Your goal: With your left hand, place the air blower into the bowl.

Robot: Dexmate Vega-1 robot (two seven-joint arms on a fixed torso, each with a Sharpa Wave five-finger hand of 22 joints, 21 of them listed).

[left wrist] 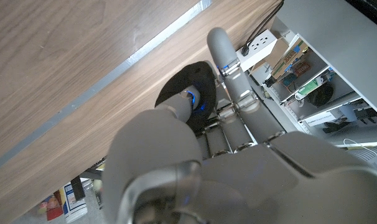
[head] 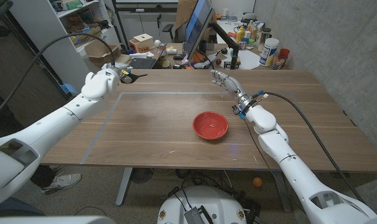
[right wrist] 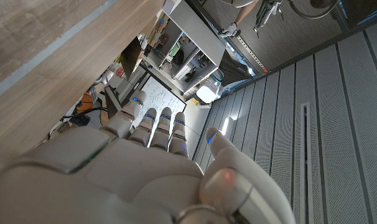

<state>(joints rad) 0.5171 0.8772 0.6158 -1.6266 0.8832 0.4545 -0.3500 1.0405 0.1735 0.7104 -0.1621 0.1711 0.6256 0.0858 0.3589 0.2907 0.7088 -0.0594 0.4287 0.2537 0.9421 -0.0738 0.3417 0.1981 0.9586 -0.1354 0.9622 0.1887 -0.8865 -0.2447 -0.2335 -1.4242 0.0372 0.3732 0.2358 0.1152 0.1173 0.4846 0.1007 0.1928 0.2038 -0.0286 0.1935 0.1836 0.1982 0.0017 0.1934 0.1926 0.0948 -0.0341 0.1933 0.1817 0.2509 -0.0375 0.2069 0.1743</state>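
Blower is held in the left hand at upper left; bowl at center waits empty. Right hand holds nothing, fingers straight.

Your left hand sits at the worktop's far left corner, holding the black blower. A red bowl rests near the middle. Your right hand hovers beyond the bowl, fingers extended, holding nothing.
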